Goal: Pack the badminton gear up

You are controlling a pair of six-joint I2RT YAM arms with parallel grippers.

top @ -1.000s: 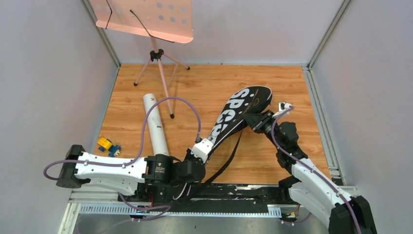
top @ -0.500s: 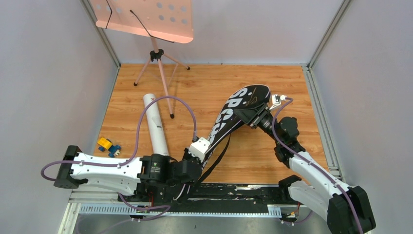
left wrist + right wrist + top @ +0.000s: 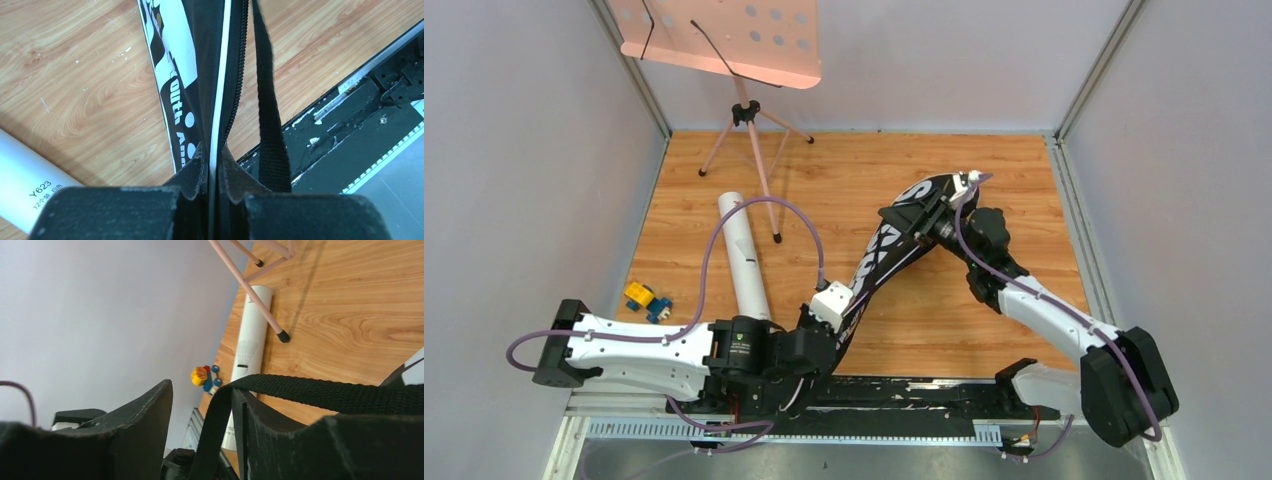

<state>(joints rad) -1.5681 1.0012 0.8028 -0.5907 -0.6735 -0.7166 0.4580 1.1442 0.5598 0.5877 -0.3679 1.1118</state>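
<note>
Where it all sits, tabletop [image 3: 844,170]: wood grain, grey walls round it.
Music stand [image 3: 724,35]: pink, far left corner, one foot just beside the tube.
Racket bag [image 3: 884,250]: black, white lettering, tipped on edge between both arms.
Tube [image 3: 746,270]: white, flat, left of the bag.
Left hand [image 3: 214,155]: pinched tight on the bag's zip seam, near end.
Right hand [image 3: 202,387]: fingers spread, the bag's strap [image 3: 320,390] running through the gap.
Toy [image 3: 646,298]: yellow and blue, left edge.
</note>
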